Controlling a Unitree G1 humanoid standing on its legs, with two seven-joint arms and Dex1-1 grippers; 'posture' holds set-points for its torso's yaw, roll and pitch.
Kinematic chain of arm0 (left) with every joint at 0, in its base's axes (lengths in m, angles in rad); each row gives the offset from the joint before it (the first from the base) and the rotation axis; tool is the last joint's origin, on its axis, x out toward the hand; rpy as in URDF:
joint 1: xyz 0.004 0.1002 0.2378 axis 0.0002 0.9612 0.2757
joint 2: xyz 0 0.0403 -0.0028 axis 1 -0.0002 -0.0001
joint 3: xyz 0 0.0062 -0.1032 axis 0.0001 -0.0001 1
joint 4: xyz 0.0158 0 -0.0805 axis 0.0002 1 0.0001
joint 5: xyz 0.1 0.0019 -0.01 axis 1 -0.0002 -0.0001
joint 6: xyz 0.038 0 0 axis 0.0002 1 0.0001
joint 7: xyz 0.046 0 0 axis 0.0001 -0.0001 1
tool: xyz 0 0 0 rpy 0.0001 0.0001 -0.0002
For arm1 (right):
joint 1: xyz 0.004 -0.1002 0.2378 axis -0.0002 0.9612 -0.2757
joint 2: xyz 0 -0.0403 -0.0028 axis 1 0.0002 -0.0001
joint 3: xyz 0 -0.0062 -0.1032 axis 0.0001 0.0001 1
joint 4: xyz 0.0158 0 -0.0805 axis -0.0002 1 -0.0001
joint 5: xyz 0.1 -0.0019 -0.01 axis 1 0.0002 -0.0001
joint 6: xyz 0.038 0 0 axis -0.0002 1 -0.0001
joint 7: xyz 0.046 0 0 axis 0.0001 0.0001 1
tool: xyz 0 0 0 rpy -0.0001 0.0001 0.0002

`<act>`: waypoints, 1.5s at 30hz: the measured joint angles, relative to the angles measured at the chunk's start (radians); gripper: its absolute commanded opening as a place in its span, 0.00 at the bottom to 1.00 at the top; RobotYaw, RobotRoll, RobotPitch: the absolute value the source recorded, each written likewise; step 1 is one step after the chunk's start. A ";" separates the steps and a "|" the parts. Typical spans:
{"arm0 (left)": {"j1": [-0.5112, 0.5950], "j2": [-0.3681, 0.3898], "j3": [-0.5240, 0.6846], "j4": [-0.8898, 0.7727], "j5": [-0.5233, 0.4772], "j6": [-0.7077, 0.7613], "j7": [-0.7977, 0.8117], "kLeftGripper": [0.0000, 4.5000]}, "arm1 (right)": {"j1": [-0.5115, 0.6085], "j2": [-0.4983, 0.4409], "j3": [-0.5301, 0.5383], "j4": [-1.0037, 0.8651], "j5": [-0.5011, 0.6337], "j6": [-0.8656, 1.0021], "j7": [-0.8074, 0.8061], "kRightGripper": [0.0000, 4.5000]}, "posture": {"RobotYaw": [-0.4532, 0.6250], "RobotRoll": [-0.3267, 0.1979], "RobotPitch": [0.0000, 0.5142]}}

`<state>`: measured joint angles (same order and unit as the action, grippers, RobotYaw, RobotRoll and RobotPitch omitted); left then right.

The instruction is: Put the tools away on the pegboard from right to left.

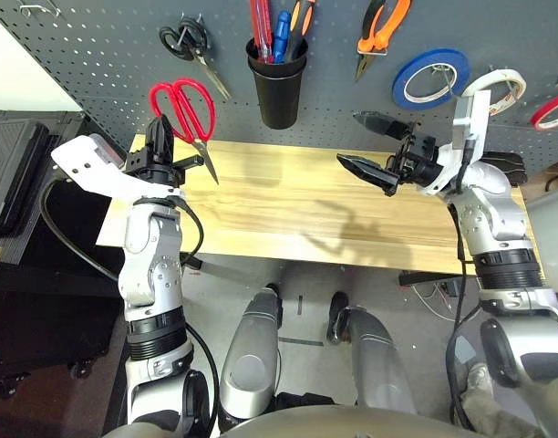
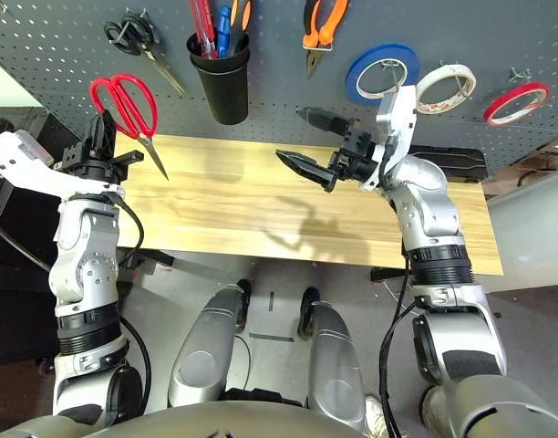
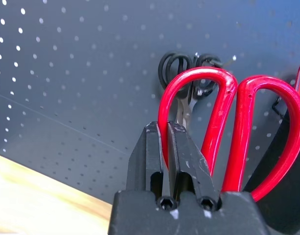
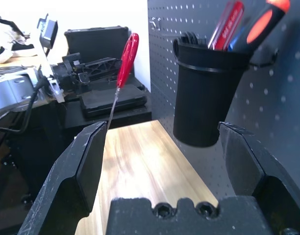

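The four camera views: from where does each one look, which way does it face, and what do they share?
Left eye view: on the head, looking down at the table and pegboard, over both forearms.
Right eye view: beside it, same scene.
Left wrist view: along the shut left gripper holding the red-handled scissors, facing the pegboard.
Right wrist view: between the open right gripper fingers, facing the black cup.
Shared: all four views show the red-handled scissors.

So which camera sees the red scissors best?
The left eye view: the whole red scissors show, handles to blade tips, held up by the left end effector. The left wrist view shows just the handle loops; the right wrist view, them edge-on.
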<state>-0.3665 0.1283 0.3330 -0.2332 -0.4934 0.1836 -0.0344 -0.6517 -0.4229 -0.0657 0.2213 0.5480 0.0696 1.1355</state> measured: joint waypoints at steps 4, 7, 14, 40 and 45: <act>-0.022 0.012 0.007 0.000 -0.013 0.006 0.000 0.00 | -0.041 -0.022 -0.028 0.000 0.014 0.017 0.012 1.00 | 0.73 0.62 0.49; -0.022 0.015 0.011 0.000 -0.018 0.010 0.000 0.00 | -0.046 -0.030 -0.030 0.000 0.021 0.024 0.018 1.00 | 0.73 0.62 0.49; -0.073 0.041 0.022 0.003 -0.020 0.019 0.000 0.00 | -0.086 -0.032 -0.031 0.000 0.023 0.040 0.022 1.00 | 0.73 0.62 0.48; -0.220 0.086 0.048 0.263 -0.010 -0.038 -0.022 0.00 | -0.135 0.028 -0.024 0.010 -0.003 0.038 -0.012 1.00 | 0.71 0.62 0.49; -0.254 0.095 0.051 0.336 0.002 -0.063 -0.031 0.00 | -0.137 0.037 -0.022 0.010 -0.012 0.037 -0.019 1.00 | 0.71 0.62 0.49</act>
<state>-0.6203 0.2233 0.3840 0.1025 -0.4910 0.1208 -0.0654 -0.7883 -0.3863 -0.0879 0.2309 0.5361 0.1066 1.1163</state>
